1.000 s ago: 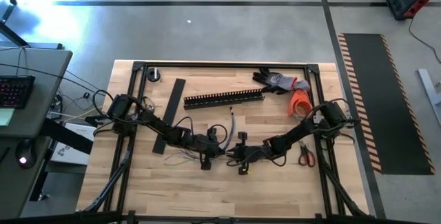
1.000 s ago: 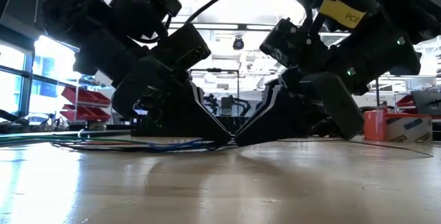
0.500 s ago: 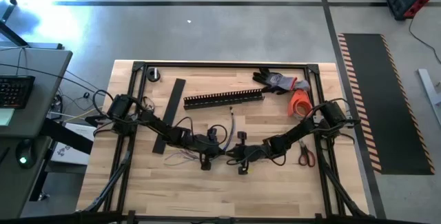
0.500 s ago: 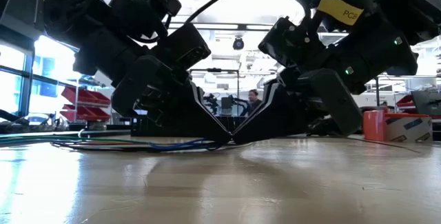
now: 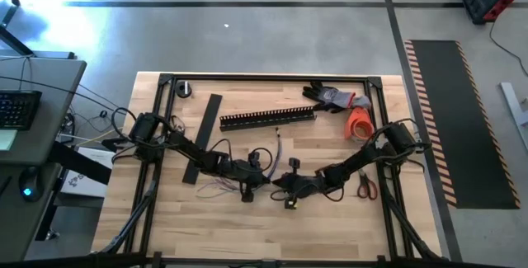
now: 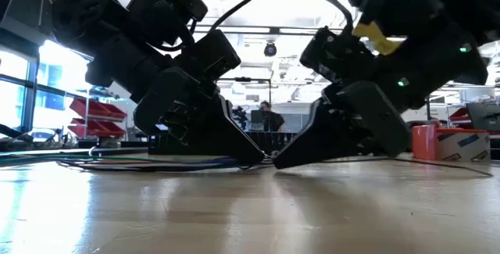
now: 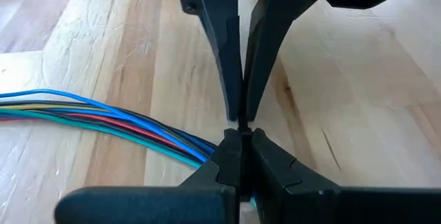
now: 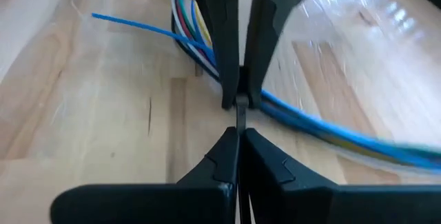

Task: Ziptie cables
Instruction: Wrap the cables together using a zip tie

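Note:
The cables [image 7: 103, 114], thin coloured wires, lie on the table and run in under my left gripper [image 7: 239, 136]; they also show in the high view [image 5: 216, 187]. Both grippers meet tip to tip at the table's middle. My left gripper [image 5: 266, 182] comes in from the left and my right gripper [image 5: 282, 185] from the right, both slanting down. The ziptie [image 8: 240, 116] shows only as a short, thin dark strip spanning the small gap between the two pairs of shut fingertips. The rest of the ziptie is hidden. My left gripper pinches the ziptie [image 8: 239, 108] at its fingertips, slanting down from the table's left. The cables [image 8: 207, 62] pass under these fingers; whether the fingers also touch them I cannot tell. My right gripper pinches the ziptie's other visible end [image 8: 238, 126] between its fingertips, slanting down from the table's right. The strip runs straight between the two grippers, just above the table.
A black slotted channel [image 5: 268, 119] and a flat black strip [image 5: 203, 138] lie toward the far side. Gloves [image 5: 334, 97] and an orange object [image 5: 359, 124] sit at the far right, with scissors [image 5: 367, 185] at the right. A round object [image 5: 183, 89] sits at the far left corner.
My right gripper has rolled about its wrist and tipped a little, and its fingertips have drawn slightly away toward the table's right. My left gripper and the cables have kept still.

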Robot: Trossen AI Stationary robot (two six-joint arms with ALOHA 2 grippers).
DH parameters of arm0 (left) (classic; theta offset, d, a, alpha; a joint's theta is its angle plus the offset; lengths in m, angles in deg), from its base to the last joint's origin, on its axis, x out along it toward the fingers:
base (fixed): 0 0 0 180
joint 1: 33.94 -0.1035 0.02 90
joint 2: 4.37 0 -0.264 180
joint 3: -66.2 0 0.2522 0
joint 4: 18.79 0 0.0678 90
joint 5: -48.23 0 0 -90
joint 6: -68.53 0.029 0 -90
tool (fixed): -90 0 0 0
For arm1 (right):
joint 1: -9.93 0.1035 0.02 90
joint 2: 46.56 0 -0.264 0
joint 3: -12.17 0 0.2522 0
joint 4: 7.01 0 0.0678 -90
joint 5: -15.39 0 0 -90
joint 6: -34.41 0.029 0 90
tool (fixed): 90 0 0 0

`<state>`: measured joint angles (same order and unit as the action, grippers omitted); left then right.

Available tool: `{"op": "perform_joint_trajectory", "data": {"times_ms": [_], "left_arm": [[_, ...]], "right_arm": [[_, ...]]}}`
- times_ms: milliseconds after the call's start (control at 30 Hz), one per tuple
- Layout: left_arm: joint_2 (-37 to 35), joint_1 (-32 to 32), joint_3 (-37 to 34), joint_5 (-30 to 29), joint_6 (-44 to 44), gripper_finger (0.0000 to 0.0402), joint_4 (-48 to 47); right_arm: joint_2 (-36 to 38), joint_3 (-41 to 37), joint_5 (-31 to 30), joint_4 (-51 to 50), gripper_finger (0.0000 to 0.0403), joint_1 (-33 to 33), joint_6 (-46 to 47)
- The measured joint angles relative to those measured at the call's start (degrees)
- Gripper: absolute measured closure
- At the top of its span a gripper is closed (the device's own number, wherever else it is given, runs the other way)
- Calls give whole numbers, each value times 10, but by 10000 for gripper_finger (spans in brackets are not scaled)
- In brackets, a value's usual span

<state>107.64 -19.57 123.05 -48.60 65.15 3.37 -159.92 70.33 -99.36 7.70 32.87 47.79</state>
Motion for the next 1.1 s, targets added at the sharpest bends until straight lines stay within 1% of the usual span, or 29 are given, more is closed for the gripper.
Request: {"op": "perform_joint_trajectory", "data": {"times_ms": [167, 433, 600, 733, 833, 933, 1033, 1100], "left_arm": [[0, 2, 0, 3, 0, 402, 1], [0, 7, 0, 0, 1, 401, -5], [-1, 7, 0, -1, 1, 401, -11], [-1, 7, 0, -1, 2, 401, -12], [-1, 7, 0, -1, 2, 401, -13], [-1, 7, 0, -1, 2, 401, -12], [-1, 7, 0, -2, 2, 401, -12], [-1, 7, 0, -2, 2, 401, -11]], "right_arm": [[1, 0, -44, -37, 403, 32, 60], [15, 1, -102, -150, 402, 89, 195], [39, 0, -113, -243, 402, 134, 294], [80, -2, -113, -348, 402, 179, 376], [114, -3, -102, -433, 402, 212, 439], [152, -6, -70, -499, 402, 230, 481], [193, -5, -14, -536, 402, 229, 478], [217, -5, 33, -582, 403, 216, 471]]}}
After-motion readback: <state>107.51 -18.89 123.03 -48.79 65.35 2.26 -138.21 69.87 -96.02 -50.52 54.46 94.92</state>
